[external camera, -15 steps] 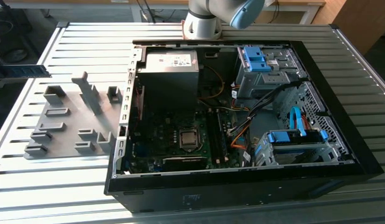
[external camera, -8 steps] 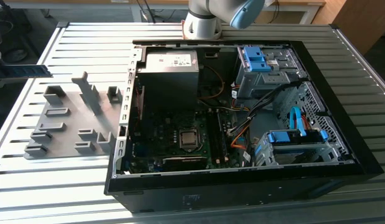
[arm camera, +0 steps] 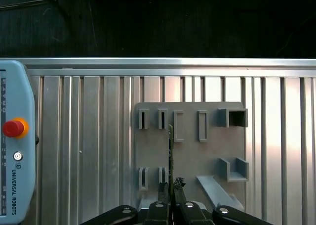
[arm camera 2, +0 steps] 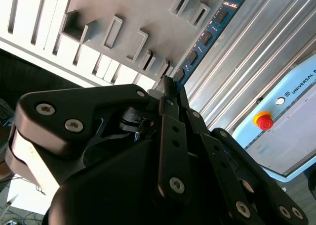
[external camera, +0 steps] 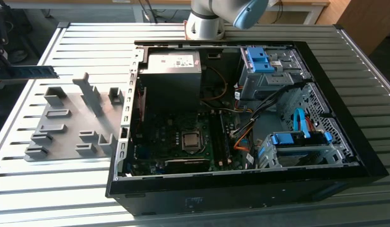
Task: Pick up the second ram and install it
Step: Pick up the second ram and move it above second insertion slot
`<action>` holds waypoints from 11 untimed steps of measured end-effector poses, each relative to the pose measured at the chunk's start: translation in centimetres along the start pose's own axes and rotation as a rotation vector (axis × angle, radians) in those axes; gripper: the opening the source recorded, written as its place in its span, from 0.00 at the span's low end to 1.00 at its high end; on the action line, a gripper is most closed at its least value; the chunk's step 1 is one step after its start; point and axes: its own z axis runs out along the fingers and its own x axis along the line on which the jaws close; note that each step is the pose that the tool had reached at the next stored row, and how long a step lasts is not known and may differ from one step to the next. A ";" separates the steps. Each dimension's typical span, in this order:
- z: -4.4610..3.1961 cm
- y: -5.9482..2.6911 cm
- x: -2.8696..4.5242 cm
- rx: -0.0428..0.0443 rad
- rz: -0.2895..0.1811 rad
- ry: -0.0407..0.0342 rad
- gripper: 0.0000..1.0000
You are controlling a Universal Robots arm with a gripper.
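The pickup half of the job looks done. The fingers (arm camera 2: 170, 121) are closed on one end of the second ram (arm camera 2: 207, 34), and the blue strip sticks straight out past them. In the exterior view the second ram (external camera: 34, 72) hangs at the left edge of the frame, in its upper part. It is in the air, over the outer edge of the counter (external camera: 68, 42) and beyond the grey fixture plate (external camera: 68, 127). In the first wrist view the strip is edge-on (arm camera: 171, 146), clear of the plate's slotted blocks (arm camera: 143, 119) beneath it.

Installation is not yet done. The ram is well apart from the open computer case (external camera: 245, 189) and from the memory slots (external camera: 219, 137) beside the processor socket. I cannot tell which slots are already filled.

Room is generous above the counter but tight inside the case:
- The plate's tall upright block (external camera: 87, 92) and the case's side wall (external camera: 128, 94) lie between the ram and the slots.
- The power-supply box (external camera: 172, 71) crowds the slots' far end.
- A bundle of cables (external camera: 245, 127) lies just beside them toward the exterior view's right.

A light-blue pendant with a red button (arm camera: 15, 128) sits at the counter's edge near the fingers.
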 end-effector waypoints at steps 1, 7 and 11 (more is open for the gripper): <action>-0.01 -0.12 0.00 0.0000 0.000 0.0000 0.14; -0.02 -0.80 -0.01 0.0000 0.000 0.0000 0.14; -0.02 -1.41 -0.01 0.0001 0.000 0.0000 0.14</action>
